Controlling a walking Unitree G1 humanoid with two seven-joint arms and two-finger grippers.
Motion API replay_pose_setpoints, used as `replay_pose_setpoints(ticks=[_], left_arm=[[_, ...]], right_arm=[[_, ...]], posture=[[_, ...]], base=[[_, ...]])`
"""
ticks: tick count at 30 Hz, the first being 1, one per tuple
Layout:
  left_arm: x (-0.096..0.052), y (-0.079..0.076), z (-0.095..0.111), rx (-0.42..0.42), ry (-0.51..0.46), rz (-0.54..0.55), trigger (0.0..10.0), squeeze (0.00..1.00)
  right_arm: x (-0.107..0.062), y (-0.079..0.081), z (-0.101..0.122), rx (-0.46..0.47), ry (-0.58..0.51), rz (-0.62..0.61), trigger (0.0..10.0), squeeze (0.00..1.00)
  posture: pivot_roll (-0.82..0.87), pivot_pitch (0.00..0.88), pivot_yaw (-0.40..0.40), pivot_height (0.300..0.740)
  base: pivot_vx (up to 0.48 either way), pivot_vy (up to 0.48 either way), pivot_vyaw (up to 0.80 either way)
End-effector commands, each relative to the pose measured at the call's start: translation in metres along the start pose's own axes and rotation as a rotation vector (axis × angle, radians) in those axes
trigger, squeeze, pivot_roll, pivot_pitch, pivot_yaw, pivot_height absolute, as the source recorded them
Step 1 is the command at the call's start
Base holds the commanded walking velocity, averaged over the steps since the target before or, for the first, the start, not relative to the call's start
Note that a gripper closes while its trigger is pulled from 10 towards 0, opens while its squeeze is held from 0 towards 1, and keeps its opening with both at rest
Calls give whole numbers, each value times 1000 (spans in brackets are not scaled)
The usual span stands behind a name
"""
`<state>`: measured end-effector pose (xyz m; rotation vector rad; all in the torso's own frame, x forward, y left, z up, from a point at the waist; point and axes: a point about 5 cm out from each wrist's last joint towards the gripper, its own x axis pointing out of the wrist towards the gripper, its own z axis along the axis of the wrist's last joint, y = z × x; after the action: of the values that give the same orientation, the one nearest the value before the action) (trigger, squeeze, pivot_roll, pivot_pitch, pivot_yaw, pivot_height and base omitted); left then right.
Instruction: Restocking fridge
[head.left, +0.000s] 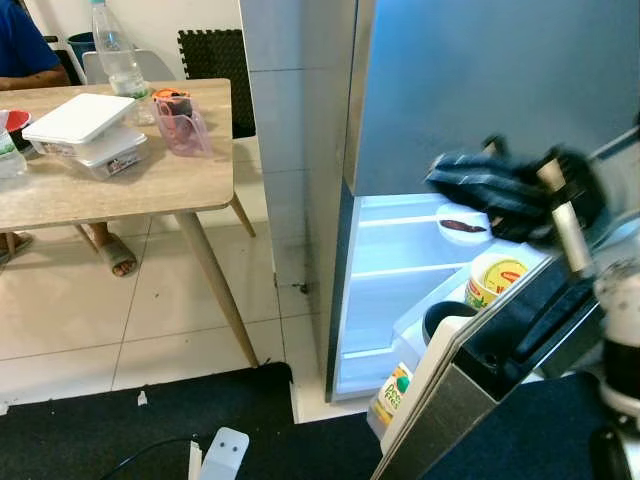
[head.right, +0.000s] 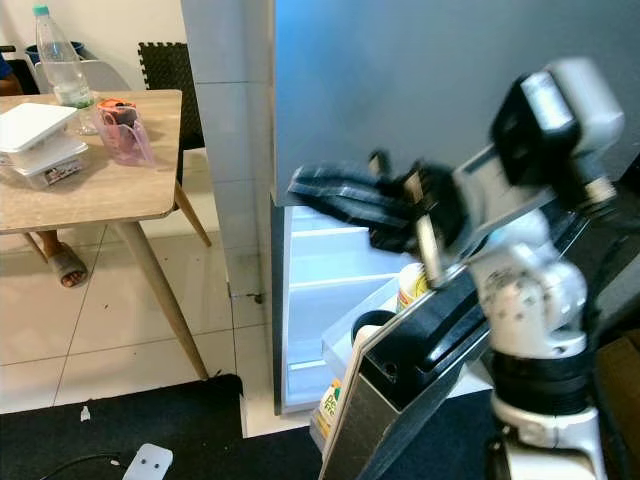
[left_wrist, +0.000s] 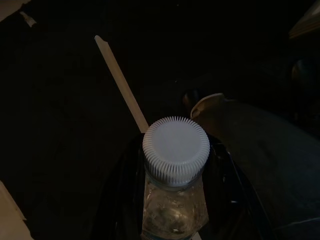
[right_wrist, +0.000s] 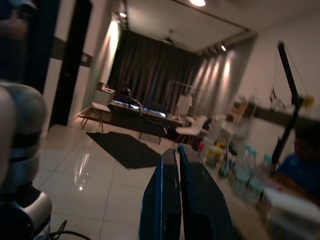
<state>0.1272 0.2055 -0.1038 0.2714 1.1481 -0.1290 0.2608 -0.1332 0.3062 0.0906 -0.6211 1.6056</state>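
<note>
Reaching across the middle right of the frame, the right gripper (head.right: 310, 190) is blurry, with its two fingers pressed together and nothing between them. It is up in front of the open fridge (head.left: 400, 270). Low down, the left gripper (left_wrist: 175, 210) is clamped on a clear bottle (left_wrist: 175, 200) with a white cap (left_wrist: 175, 149). Tubs (head.left: 497, 277) and a carton (head.left: 392, 395) sit in the fridge door at the lower right. At the upper left, a table (head.left: 150, 180) holds white boxes (head.left: 85, 130), a pink jug (head.left: 183, 122) and another bottle (head.left: 115, 55). A person (head.left: 25, 45) sits at the top left.
</note>
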Motion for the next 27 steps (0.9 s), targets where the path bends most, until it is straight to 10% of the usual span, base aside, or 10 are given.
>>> replay_pose_setpoints(ticks=[1,13,27], left_arm=[[-2,1,-17,4,66,-6,10000,0],[-2,-2,-19,9,70,-13,10000,0],[-2,-5,-17,25,69,-21,10000,0]], right_arm=[[2,0,-3,-7,28,-17,10000,0],[-2,2,-7,33,61,-53,10000,0],[-12,21,-62,142,397,-25,10000,0]], posture=[[-53,0,-32,740],[-60,0,-31,740],[-64,0,-33,740]], base=[[-304,0,0],[-314,0,0],[-228,0,0]])
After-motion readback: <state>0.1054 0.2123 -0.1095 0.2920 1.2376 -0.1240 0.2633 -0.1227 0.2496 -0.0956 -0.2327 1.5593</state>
